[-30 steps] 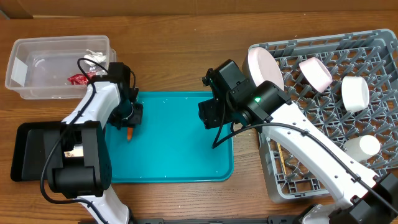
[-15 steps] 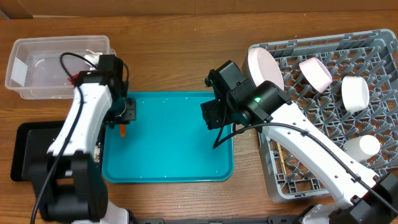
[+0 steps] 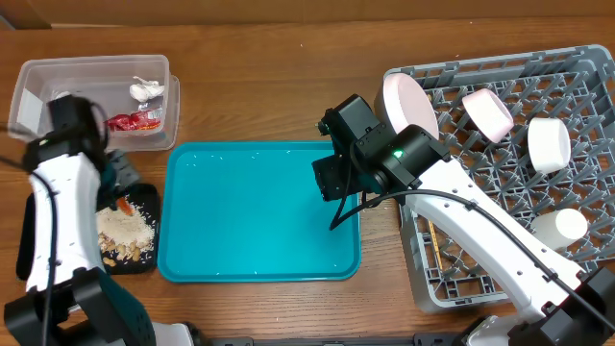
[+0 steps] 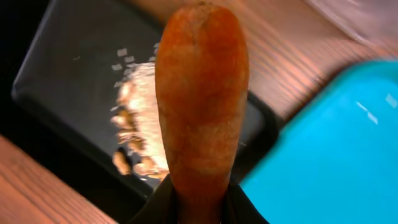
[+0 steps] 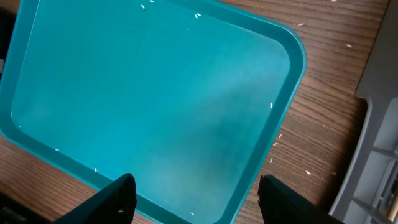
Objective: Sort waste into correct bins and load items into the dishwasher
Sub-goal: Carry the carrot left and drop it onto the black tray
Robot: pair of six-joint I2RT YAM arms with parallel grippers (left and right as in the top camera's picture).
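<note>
Carrot disposal is the step in hand. The left hand (image 3: 117,190) is clamped on the orange carrot (image 4: 202,93), which hangs over the right part of the black tray (image 4: 59,74), above the rice and brown scraps (image 3: 125,233) already lying there. By my reading, the next move calls for parting the fingers so the carrot drops among the scraps, without drifting right over the teal tray (image 3: 259,211) beside it. The right hand (image 5: 196,200) hovers over that tray's right side, fingers spread and nothing between them. Farther out, the red wrapper (image 3: 130,122) and crumpled paper (image 3: 146,89) lie in the clear tub (image 3: 38,86), and the white plate (image 3: 408,101) stands in the grey dish rack (image 3: 577,86) at the right of the desk (image 3: 269,86) (little seems left to sort). A second ago the left hand held the carrot at the teal tray's left edge. It has since swung left over the black tray, while the right hand has hardly moved.
</note>
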